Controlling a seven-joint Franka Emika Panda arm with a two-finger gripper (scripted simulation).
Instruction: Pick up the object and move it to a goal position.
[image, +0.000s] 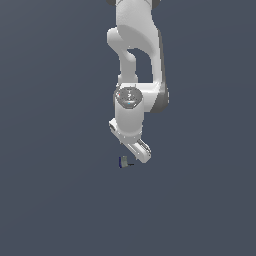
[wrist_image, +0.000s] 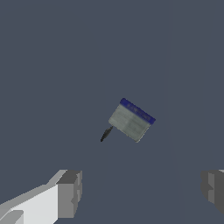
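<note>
Item: one block (wrist_image: 131, 120), tiny, greyish, with a dark blue strip along one edge and a thin dark line sticking out from one corner; it lies on the flat dark grey floor (image: 55, 200), tilted against the line of the fingers. Location: in the exterior view, just beside the lower end of the arm (image: 132, 75), toward the exterior view's left; in the wrist view, ahead of the gap between the fingers and not yet inside it. Gripper (wrist_image: 140, 192): jaws spread wide, nothing held, far broader than the block. Handling, judged: rigid and very light, likely to skid or twist if nudged by one finger (wrist_image: 70, 192) before the other; flat grey faces probably give the best hold, across the two opposite sides clear of the thin dark line. A turn of the wrist to square the fingers with those sides appears advisable. Surroundings: nothing else visible on the floor; nothing stands in the way; no goal marker is seen in either view
</note>
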